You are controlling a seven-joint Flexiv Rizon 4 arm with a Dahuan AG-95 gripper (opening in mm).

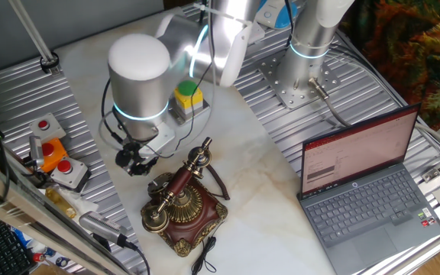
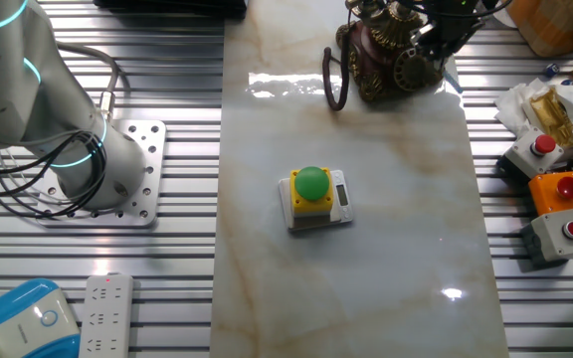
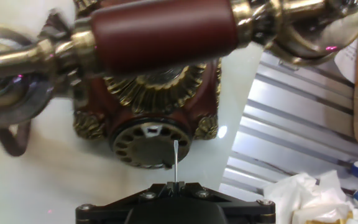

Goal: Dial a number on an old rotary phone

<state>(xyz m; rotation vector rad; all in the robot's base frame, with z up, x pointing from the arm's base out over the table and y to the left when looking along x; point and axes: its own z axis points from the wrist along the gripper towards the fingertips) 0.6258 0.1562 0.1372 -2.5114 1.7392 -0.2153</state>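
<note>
The old rotary phone (image 1: 186,208) stands on the marble board with its wood-and-brass handset (image 3: 160,31) resting across the cradle. In the other fixed view the old rotary phone (image 2: 386,55) sits at the board's far edge. My gripper (image 3: 176,184) hovers just in front of the brass dial (image 3: 149,144), its jaws shut on a thin metal pin (image 3: 176,162). The pin's tip sits over the right part of the dial, near the finger holes. From the fixed view, the gripper (image 1: 136,160) hangs to the left of the phone.
A yellow box with a green button (image 2: 313,194) stands mid-board. Grey boxes with red buttons (image 2: 562,234) and an orange one (image 2: 565,189) lie on the ribbed metal beside the phone. Crumpled paper (image 3: 306,196) is nearby. An open laptop (image 1: 365,187) sits at the right.
</note>
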